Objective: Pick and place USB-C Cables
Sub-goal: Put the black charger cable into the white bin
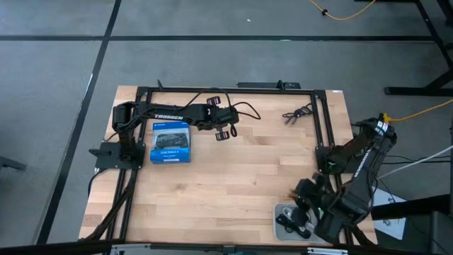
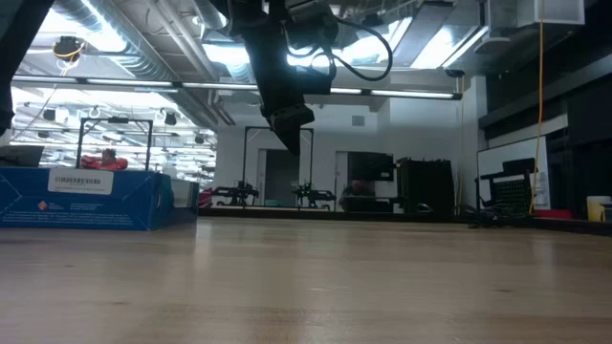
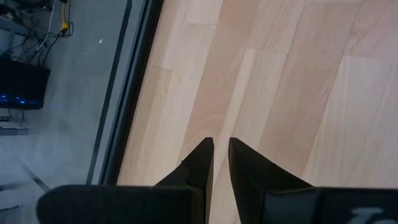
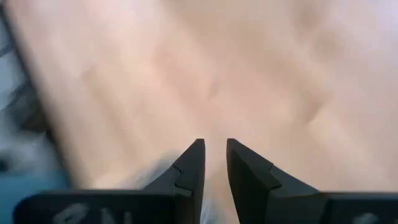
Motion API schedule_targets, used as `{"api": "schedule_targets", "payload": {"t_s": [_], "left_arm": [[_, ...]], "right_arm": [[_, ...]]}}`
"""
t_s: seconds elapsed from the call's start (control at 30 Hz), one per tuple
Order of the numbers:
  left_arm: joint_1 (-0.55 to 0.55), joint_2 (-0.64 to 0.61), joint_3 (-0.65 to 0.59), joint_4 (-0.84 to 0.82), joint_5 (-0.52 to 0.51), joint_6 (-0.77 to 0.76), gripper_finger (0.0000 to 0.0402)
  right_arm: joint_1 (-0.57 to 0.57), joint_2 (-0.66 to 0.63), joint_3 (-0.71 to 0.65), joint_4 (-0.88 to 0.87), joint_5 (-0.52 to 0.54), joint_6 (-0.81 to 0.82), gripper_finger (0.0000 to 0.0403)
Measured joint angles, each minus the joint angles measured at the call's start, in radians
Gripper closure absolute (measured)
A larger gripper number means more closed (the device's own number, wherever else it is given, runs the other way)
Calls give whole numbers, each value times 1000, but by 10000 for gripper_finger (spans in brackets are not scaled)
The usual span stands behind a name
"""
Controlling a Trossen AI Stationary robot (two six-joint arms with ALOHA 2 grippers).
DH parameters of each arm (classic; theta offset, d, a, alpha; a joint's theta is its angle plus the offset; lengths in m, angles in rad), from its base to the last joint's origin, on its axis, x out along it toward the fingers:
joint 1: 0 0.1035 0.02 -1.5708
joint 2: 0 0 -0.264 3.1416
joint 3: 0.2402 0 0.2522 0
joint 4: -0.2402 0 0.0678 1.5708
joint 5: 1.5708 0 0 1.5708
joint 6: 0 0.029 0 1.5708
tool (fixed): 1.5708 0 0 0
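- The left gripper is hovering above bare wood just beside the blue box, its fingers nearly closed and holding nothing.
- The right gripper is moving, narrow and empty too (near the grey tray).
- A black USB-C cable is lying by the table's far edge; others are resting in the tray.

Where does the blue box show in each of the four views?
High view: the blue box lies at the table's left, near the left arm's base.
Low view: the box stands at the far left edge.
Left wrist view: not in it.
Right wrist view: not in it for certain.
Shared landmark: the left hand hangs right of the box in both.
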Motion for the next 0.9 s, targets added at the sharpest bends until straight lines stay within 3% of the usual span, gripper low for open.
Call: {"api": "schedule_targets", "payload": {"t_s": [0.1, 0.27, 0.43, 0.67, 0.9], "left_arm": [[0, 0, 0, 0, 0, 0, 358], [0, 0, 0, 5, 0, 29, 358], [1, 0, 1, 9, -1, 212, 358], [-7, 0, 1, 10, -1, 212, 358], [-13, 0, 1, 10, 1, 212, 358]], "right_arm": [[-30, 28, 0, -117, 140, -19, 333], [-122, 60, -3, -290, 155, 125, 333], [-242, 57, -30, -282, 158, 57, 333], [-439, 6, -120, -282, 146, -67, 333], [-644, -161, -177, -285, 139, -278, 333]]}}
